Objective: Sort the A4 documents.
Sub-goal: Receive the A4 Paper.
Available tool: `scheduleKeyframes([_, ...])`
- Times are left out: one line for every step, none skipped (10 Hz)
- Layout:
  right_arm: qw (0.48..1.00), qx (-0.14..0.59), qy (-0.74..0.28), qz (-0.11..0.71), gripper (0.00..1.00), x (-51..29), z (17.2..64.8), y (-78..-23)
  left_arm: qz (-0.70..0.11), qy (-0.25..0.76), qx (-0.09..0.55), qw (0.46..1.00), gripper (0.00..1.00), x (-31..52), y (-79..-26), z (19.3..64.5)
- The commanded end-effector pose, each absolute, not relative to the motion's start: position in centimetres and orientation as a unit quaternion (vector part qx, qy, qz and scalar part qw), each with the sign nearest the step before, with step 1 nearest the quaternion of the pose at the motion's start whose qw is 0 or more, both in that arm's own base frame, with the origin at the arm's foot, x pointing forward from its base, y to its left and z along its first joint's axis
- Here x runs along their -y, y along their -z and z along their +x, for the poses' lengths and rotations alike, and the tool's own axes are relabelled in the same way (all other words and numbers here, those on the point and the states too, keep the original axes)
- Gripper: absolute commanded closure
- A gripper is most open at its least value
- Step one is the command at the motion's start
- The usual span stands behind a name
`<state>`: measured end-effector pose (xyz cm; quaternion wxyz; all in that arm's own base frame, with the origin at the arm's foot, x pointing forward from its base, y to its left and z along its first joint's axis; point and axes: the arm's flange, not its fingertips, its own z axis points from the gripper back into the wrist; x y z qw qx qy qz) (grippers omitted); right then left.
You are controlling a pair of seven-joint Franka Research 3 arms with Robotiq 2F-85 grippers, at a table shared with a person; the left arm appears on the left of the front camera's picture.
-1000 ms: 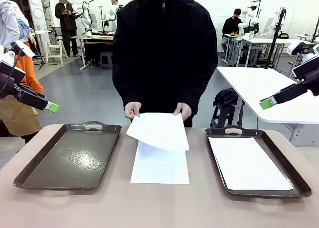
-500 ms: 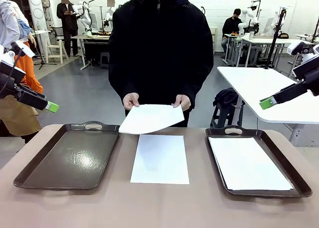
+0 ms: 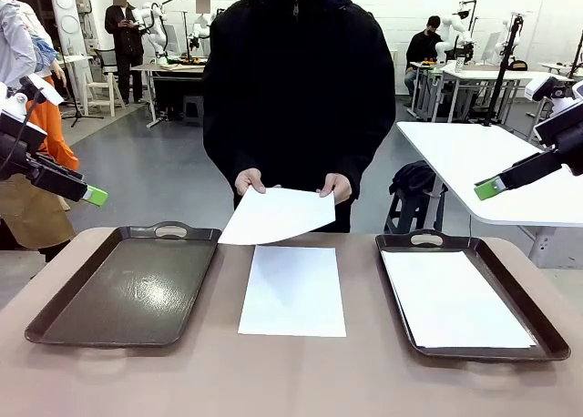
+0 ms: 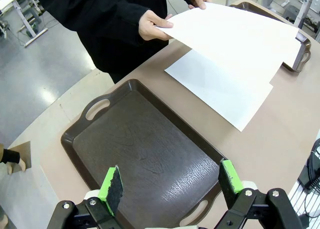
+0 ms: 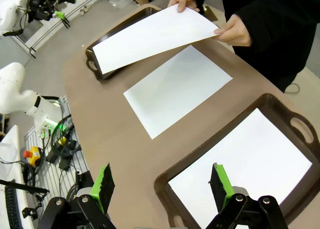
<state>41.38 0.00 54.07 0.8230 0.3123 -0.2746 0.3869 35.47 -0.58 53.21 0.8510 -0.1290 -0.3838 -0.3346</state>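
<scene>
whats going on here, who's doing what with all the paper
A person across the table holds one white sheet in both hands, raised over the middle. A second sheet lies flat on the table between two dark trays. The right tray has paper in it; the left tray has none. The left gripper and right gripper hover off to the sides, fingers open, holding nothing.
</scene>
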Motion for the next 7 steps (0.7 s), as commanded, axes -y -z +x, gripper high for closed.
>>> scheduleKeyframes([0.818, 0.278, -0.395, 0.314, 0.0, 0.05, 41.4, -53.97, -0.131, 0.334, 0.384, 0.85, 0.0, 0.46, -53.08, 35.54])
scheduleKeyframes([0.818, 0.278, -0.395, 0.314, 0.0, 0.05, 41.4, -53.97, -0.131, 0.334, 0.384, 0.85, 0.0, 0.46, -53.08, 35.54])
scheduleKeyframes([0.818, 0.278, -0.395, 0.314, 0.0, 0.05, 41.4, -53.97, -0.131, 0.334, 0.384, 0.85, 0.0, 0.46, -53.08, 35.54])
scheduleKeyframes([0.818, 0.278, -0.395, 0.314, 0.0, 0.05, 41.4, -53.97, -0.131, 0.334, 0.384, 0.85, 0.0, 0.46, -53.08, 35.54])
scheduleKeyframes([0.818, 0.278, -0.395, 0.314, 0.0, 0.05, 41.4, -53.97, -0.131, 0.334, 0.384, 0.85, 0.0, 0.46, -53.08, 35.54])
scheduleKeyframes([0.818, 0.278, -0.395, 0.314, 0.0, 0.05, 41.4, -53.97, -0.131, 0.334, 0.384, 0.85, 0.0, 0.46, -53.08, 35.54])
scheduleKeyframes([0.818, 0.278, -0.395, 0.314, 0.0, 0.05, 41.4, -53.97, -0.131, 0.334, 0.384, 0.85, 0.0, 0.46, -53.08, 35.54])
